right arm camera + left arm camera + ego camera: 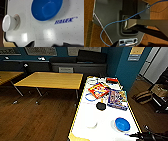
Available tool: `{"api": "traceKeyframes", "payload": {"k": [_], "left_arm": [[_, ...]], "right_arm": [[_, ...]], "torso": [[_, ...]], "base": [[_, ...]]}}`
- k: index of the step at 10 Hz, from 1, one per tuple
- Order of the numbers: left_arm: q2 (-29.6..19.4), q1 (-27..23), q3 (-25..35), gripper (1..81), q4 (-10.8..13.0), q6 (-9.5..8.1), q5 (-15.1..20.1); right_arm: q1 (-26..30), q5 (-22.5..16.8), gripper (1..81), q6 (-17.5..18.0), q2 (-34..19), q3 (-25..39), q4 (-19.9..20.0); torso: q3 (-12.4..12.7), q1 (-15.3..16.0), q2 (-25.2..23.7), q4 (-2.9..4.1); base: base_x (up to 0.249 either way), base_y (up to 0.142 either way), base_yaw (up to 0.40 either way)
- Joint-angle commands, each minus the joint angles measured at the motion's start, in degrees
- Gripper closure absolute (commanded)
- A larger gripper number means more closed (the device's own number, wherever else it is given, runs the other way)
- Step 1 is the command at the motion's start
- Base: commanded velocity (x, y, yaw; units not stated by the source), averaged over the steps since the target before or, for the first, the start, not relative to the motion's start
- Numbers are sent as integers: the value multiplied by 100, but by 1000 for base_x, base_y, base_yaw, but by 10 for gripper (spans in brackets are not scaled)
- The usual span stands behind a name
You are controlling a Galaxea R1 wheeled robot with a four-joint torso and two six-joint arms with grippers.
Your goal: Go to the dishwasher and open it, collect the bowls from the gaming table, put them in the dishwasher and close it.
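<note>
the right gripper (pixel 133 135) hovers at the near edge of the gaming table (pixel 82 112). the blue bowl (pixel 122 124) sits just beyond it, the black bowl (pixel 101 106) farther off, a white cup (pixel 91 123) to its left, game boxes (pixel 117 99) beyond.

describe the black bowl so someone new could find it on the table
Find the long white-topped gaming table with the yellow rim. Midway along it, beside the colourful game boxes, sits the black bowl. It is small and dark, unlike the larger blue bowl nearer the robot.
</note>
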Motion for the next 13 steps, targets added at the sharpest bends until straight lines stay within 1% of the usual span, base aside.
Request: {"api": "traceKeyframes", "payload": {"k": [1, 2, 3, 4, 5, 7, 8, 13], "left_arm": [[-29, 12, 36, 10, 31, 7, 341], [-20, 11, 9, 10, 13, 7, 341], [-3, 20, 0, 10, 13, 7, 341], [6, 11, 9, 10, 21, 7, 341], [23, 12, 9, 10, 30, 7, 341], [24, 11, 0, 10, 30, 7, 341], [24, 11, 0, 10, 30, 7, 341], [76, 11, -140, 10, 4, -2, 341]], "right_arm": [[1154, -192, 10, 64, -402, -383, 160], [1330, -426, 10, 64, -376, -726, 229], [1462, -622, 10, 64, -288, -930, 256], [1532, -666, 10, 64, -192, -1132, 256], [1533, -666, 10, 73, -121, -1343, 379], [1454, -658, 10, 73, 28, -1773, 976], [1471, -666, 10, 73, 202, -2009, 1056], [1445, -666, 10, 64, 1011, -2634, 1065]], "torso": [[2, 0, 0, 0], [0, 0, 0, 0], [0, 0, 0, 0], [-2, 0, 0, 0], [-2, 0, 2, 0], [-2, 2, 2, 0], [-4, 2, 2, 0], [-4, 2, 2, 0]], "base": [[0, 0, 0], [0, 0, 0], [0, 0, 0], [0, 0, 0], [0, 0, 0], [0, 0, 0], [0, 0, 0], [0, 0, 0]]}}
